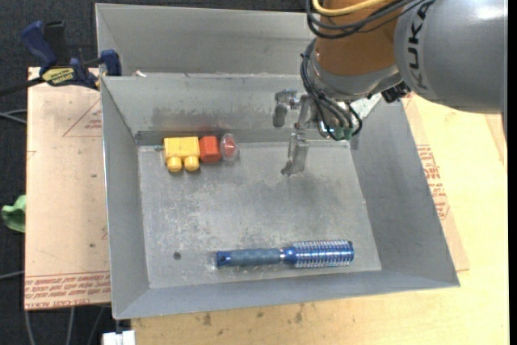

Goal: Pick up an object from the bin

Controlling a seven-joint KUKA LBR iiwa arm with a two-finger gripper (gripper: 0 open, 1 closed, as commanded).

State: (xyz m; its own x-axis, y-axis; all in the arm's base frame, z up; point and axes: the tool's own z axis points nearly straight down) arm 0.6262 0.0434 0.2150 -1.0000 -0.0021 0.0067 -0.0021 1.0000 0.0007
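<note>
Approach step, nothing picked yet: jaws apart and empty above bare floor of the bin (242, 206) by its far edge, yellow-and-orange toy block (191, 152) toward the far-left corner, blue brush (284, 256) along the near edge; next, probably centring over one, then descending.

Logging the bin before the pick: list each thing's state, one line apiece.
gripper: over the back right of the bin, clear of everything in it.
yellow toy block: lying at the back left, orange block touching its right side.
blue hairbrush: lying flat along the front, bristles toward the right.
</note>
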